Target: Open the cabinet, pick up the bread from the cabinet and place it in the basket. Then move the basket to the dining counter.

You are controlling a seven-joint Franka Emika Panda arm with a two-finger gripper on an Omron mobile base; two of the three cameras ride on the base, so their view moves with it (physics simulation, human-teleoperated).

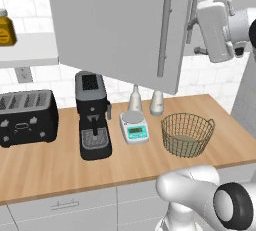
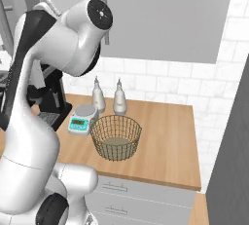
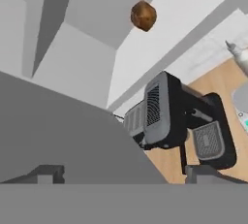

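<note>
Kitchen scene, rendered, with a wood-topped table (image 1: 60, 165) set against a white tiled wall. The light grey cabinet (image 1: 120, 25) is hung above it, and one door is seen swung out over the table, its long bar handle (image 1: 164, 32) facing the room. The robot's hand is raised beside that door's edge, and the fingers (image 3: 123, 174) are spread wide, with nothing held between them. In the hand view the small dark brown bread (image 3: 143, 15) is seen resting on the pale shelf (image 3: 160, 39) inside the cabinet, well apart from the fingers. The tan wire basket (image 1: 187, 134) is seen standing on the table below, near a small scale (image 1: 134, 127) and two pale bottles (image 1: 146, 101). A black coffee machine (image 1: 93, 115) and a black toaster (image 1: 26, 117) are placed further left.
</note>
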